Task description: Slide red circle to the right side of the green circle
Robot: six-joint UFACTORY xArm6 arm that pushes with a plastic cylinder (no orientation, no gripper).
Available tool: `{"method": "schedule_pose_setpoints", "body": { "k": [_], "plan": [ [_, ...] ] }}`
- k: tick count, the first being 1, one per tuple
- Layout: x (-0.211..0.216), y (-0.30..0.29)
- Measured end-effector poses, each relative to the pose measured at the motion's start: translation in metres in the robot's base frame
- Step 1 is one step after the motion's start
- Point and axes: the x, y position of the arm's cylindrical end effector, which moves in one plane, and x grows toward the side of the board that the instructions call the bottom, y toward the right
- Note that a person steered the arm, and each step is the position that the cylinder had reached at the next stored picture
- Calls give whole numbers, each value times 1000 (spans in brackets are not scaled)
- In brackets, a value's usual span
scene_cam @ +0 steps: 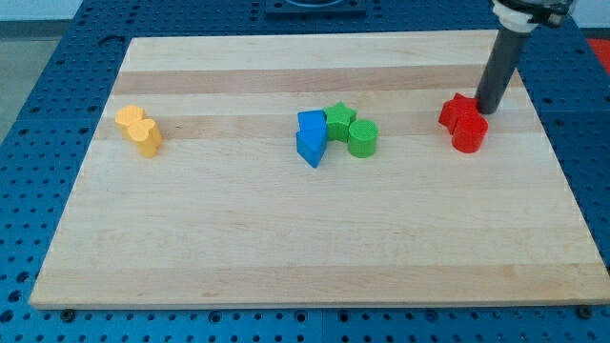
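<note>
The red circle sits at the view's right on the wooden board, touching a red star just above and left of it. The green circle is near the middle, touching a green star at its upper left. My tip stands just right of the red star and above the red circle, close to both. The red circle is well to the right of the green circle, with a wide gap between them.
Two blue blocks sit left of the green pair, touching the green star. Two yellow blocks sit at the view's left. The board's right edge runs near the red blocks.
</note>
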Motion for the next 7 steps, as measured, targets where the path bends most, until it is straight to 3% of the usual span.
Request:
{"method": "schedule_pose_setpoints", "body": {
  "k": [2, 3, 4, 5, 7],
  "plan": [
    [11, -58],
    [7, -39],
    [8, 20],
    [36, 41],
    [53, -28]
  ]
}}
